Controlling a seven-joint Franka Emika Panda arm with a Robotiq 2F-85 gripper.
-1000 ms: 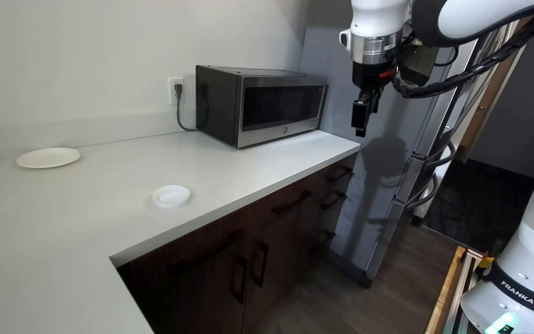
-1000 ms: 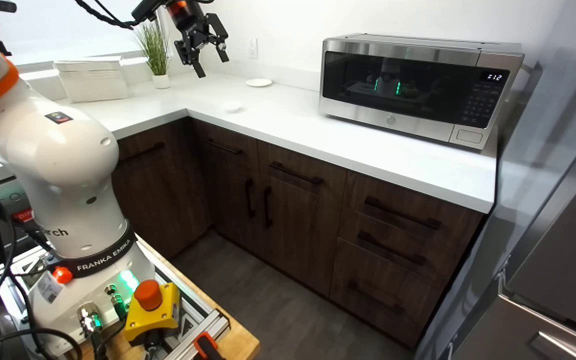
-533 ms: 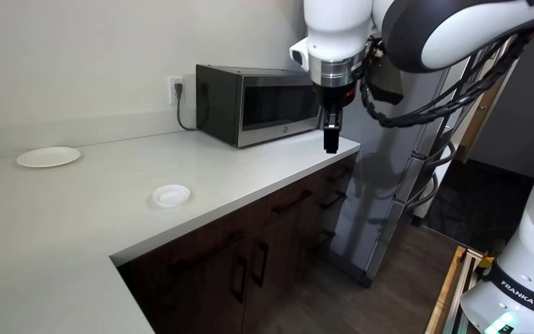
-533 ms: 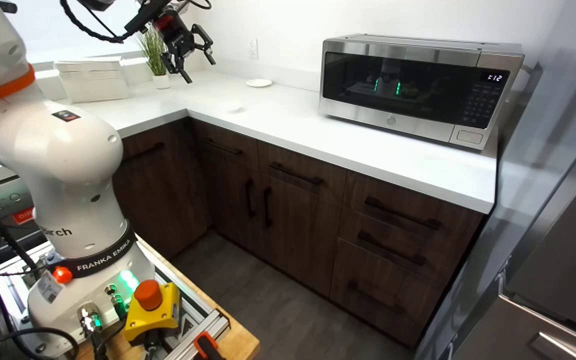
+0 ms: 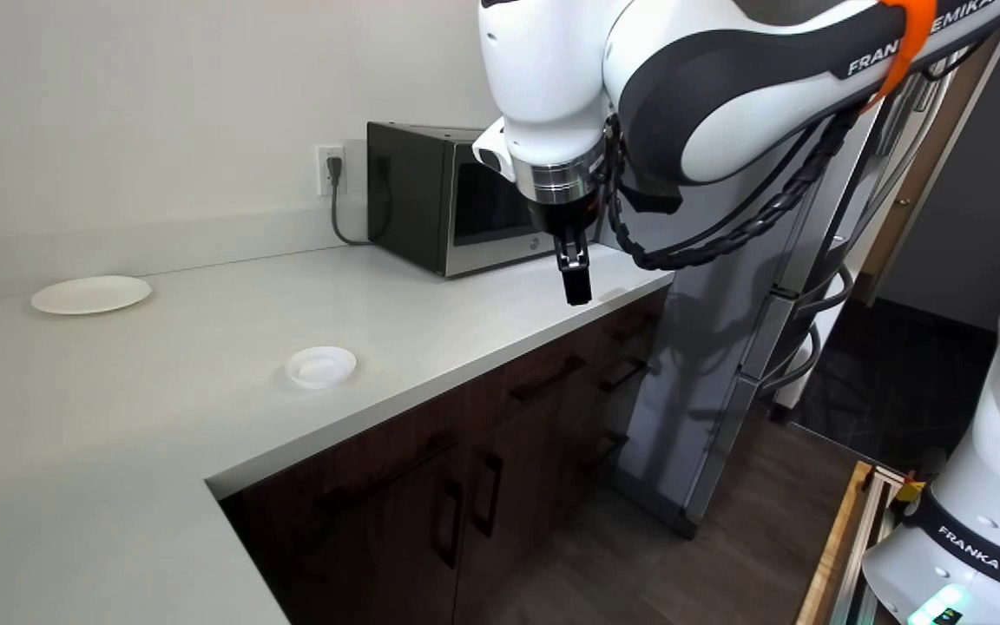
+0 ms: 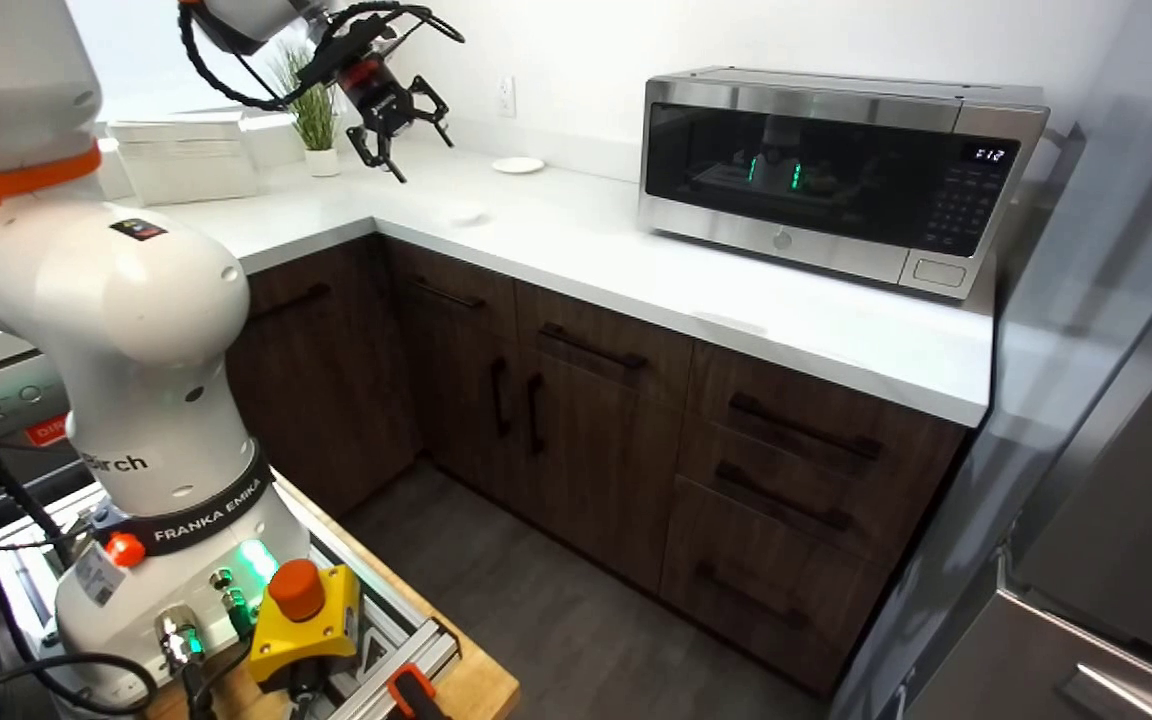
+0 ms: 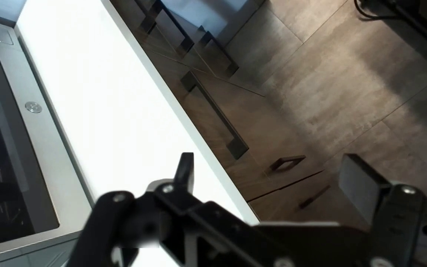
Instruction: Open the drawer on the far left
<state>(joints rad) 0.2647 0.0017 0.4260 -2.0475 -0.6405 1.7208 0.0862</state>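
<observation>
The far left drawer (image 6: pixel 481 318) is shut, with a dark brown wood front and a dark bar handle just under the countertop at the inner corner. It also shows in an exterior view (image 5: pixel 404 434); its pale inside is hidden. In the wrist view only a strip of its front (image 7: pixel 267 208) shows, the rest behind my gripper. My gripper (image 6: pixel 426 160) is open and empty, high above the counter level and apart from every handle. It points down in an exterior view (image 5: pixel 577 291). In the wrist view its fingers (image 7: pixel 269 159) are wide apart, with cabinet fronts between and below them.
A white countertop (image 6: pixel 576 255) runs above the drawers. A microwave (image 6: pixel 796 180) stands on it, with a plate (image 5: pixel 90 295) and a small white dish (image 5: pixel 320 366). The middle drawer's handle (image 6: pixel 591 345) and door handles (image 6: pixel 534 413) stick out. A fridge (image 6: pixel 1116 500) stands beside the cabinets.
My arm and gripper have moved left and down in an exterior view, toward the counter's front edge. The gripper stays open. The drawers have not moved.
</observation>
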